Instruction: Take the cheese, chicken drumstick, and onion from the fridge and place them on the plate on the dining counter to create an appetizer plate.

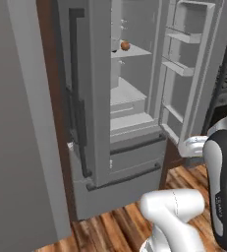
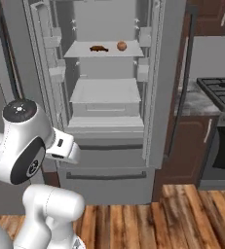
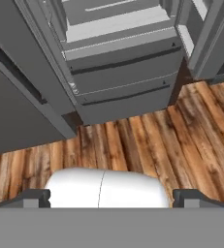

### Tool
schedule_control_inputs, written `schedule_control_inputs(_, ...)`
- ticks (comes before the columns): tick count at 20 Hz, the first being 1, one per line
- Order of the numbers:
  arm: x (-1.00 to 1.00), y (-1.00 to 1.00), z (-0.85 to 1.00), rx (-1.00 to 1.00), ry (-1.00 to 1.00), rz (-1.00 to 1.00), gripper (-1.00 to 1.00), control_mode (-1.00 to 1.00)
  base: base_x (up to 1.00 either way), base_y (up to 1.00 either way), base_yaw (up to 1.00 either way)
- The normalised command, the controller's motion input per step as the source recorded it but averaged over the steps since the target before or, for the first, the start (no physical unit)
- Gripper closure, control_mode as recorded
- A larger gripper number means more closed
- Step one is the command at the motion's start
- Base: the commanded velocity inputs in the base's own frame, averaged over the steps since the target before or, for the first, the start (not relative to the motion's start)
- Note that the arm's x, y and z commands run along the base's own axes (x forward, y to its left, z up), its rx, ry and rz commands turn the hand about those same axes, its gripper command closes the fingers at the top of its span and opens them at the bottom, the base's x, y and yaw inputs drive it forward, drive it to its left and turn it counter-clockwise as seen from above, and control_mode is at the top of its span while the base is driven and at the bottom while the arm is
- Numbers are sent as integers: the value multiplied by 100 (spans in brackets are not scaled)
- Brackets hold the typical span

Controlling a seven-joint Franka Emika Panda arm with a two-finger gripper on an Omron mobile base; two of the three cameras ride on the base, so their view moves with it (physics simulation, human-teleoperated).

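The onion point(image 2: 121, 45) sits on the upper shelf point(image 2: 104, 50) inside the open fridge point(image 2: 104, 121), with the chicken drumstick point(image 2: 99, 48) lying just beside it at its nine o'clock in the right base view. In the left base view the onion point(image 1: 125, 46) shows at about one o'clock from the picture's centre, in full view just right of the edge of the left door point(image 1: 93, 88); the drumstick there is too hidden to make out. The cheese, the plate and the dining counter cannot be placed from here.

The gripper point(image 3: 111, 196) hangs low, looking down at the wooden floor point(image 3: 147, 140) and the fridge's lower drawers point(image 3: 123, 77), its fingertips point(image 3: 36, 197) spread fully apart with nothing between them. It is well apart from the food shelf.

Judging from this, no item has been fetched yet and the reach upward is the risky part. The arm must rise past the drawers and between both open doors; the right door's racks point(image 1: 184, 64) stick out and could catch the elbow or wrist. The onion is round and could roll off toward the back or off the shelf edge if nudged. The drumstick lies so close that wide fingers coming down on one may knock the other.
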Motion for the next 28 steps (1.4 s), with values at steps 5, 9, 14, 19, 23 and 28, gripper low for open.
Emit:
schedule_control_inputs(5, 0, 0, 0, 0, 0, 0, -100, 100, 7, -50, 34)
schedule_control_inputs(9, 0, 0, 0, 0, 0, 0, -100, 100, 2, -40, 32)
schedule_control_inputs(14, 0, 0, 0, 0, 0, 0, -100, 100, 7, -40, 32)
schedule_control_inputs(19, 0, 0, 0, 0, 0, 0, -100, 100, 8, -55, 28)
schedule_control_inputs(23, 0, 0, 0, 0, 0, 0, -100, 100, 36, -27, 18)
schedule_control_inputs(28, 0, 0, 0, 0, 0, 0, -100, 100, 90, 1, 2)
